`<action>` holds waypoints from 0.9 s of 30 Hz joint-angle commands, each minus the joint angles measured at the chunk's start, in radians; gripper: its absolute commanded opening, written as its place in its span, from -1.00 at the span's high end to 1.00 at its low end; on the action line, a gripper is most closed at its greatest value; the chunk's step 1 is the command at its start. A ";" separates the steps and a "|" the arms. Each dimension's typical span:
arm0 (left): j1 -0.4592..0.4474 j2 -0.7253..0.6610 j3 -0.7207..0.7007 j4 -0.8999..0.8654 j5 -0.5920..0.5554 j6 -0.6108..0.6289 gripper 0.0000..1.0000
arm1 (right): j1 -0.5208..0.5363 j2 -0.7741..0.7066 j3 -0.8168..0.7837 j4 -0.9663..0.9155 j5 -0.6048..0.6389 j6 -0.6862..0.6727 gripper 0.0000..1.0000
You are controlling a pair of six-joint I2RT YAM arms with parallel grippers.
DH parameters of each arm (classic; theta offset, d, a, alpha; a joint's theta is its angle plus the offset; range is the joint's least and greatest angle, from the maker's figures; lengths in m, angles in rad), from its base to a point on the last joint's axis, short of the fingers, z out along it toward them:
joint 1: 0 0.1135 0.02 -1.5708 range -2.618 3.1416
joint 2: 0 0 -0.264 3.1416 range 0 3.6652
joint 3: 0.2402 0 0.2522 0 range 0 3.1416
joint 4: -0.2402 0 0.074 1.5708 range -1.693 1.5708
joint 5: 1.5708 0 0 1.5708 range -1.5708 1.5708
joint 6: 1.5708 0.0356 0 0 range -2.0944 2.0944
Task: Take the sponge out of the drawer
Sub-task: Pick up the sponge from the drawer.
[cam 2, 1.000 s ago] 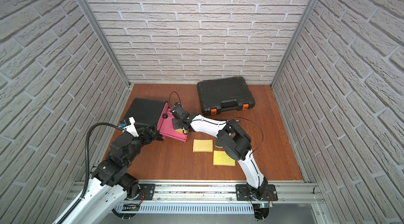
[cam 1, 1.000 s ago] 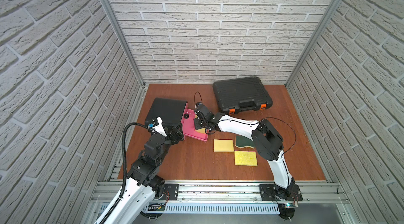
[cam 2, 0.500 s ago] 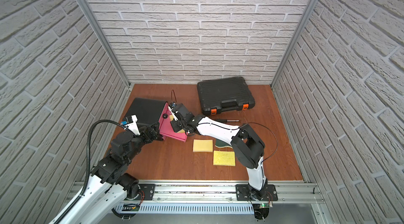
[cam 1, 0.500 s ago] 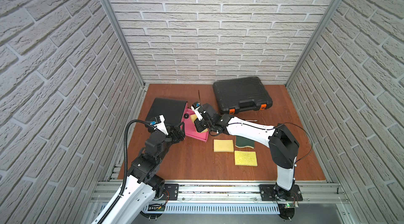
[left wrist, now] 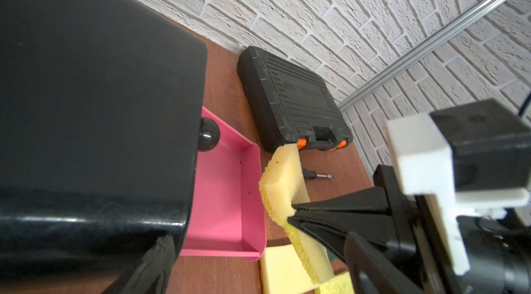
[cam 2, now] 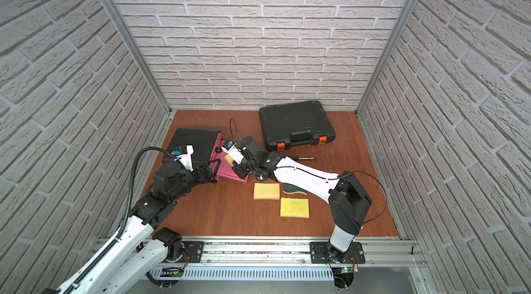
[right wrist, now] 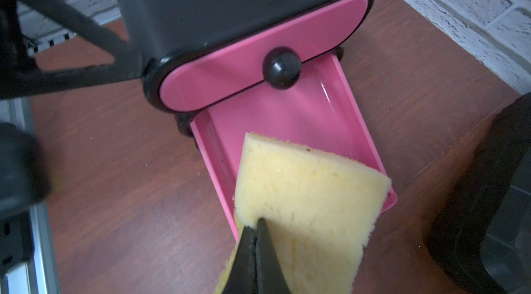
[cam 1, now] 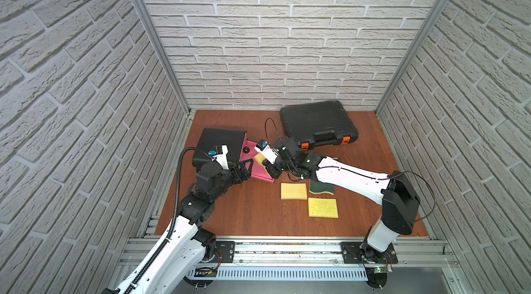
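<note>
My right gripper [right wrist: 256, 228] is clamped on the sponge [right wrist: 310, 189], holding it tilted just above the open pink drawer [right wrist: 290, 117]. My left gripper [cam 1: 244, 171] is spread wide, one finger against the cabinet [cam 1: 222, 139].

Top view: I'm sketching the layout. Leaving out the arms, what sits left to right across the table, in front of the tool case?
In order: black cabinet, pink drawer, pale yellow sponge, then a dark green sponge with a bright yellow sponge in front of it.

White brick walls [cam 1: 287, 48] close in three sides, joined at the back corners by slanting metal posts [cam 1: 149, 34]. The floor [cam 1: 253, 215] is reddish-brown wood. A metal rail [cam 1: 287, 249] runs along the front edge. Light is even.
</note>
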 commanded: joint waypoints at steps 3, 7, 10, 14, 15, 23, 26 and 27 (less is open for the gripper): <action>0.027 0.092 0.049 0.098 0.194 -0.017 -0.82 | 0.004 -0.112 -0.039 -0.030 -0.033 -0.123 0.94; 0.026 0.122 0.051 0.129 0.228 -0.027 -0.80 | 0.003 -0.169 -0.050 -0.075 -0.067 -0.168 0.94; 0.028 0.115 0.057 0.136 0.250 -0.032 -0.79 | 0.003 -0.211 -0.056 -0.125 -0.109 -0.200 0.94; 0.028 0.125 0.074 0.170 0.335 -0.049 -0.79 | 0.005 -0.274 -0.068 -0.189 -0.168 -0.244 0.94; 0.028 0.130 0.075 0.188 0.366 -0.061 -0.79 | 0.004 -0.289 -0.070 -0.206 -0.180 -0.255 0.94; 0.025 0.202 0.061 0.395 0.558 -0.216 -0.74 | 0.005 -0.379 -0.065 -0.329 -0.228 -0.338 0.94; 0.013 0.228 0.061 0.434 0.591 -0.256 -0.71 | 0.005 -0.393 -0.060 -0.368 -0.241 -0.362 0.94; 0.002 0.229 0.068 0.417 0.589 -0.246 -0.71 | 0.005 -0.394 -0.057 -0.381 -0.241 -0.371 0.94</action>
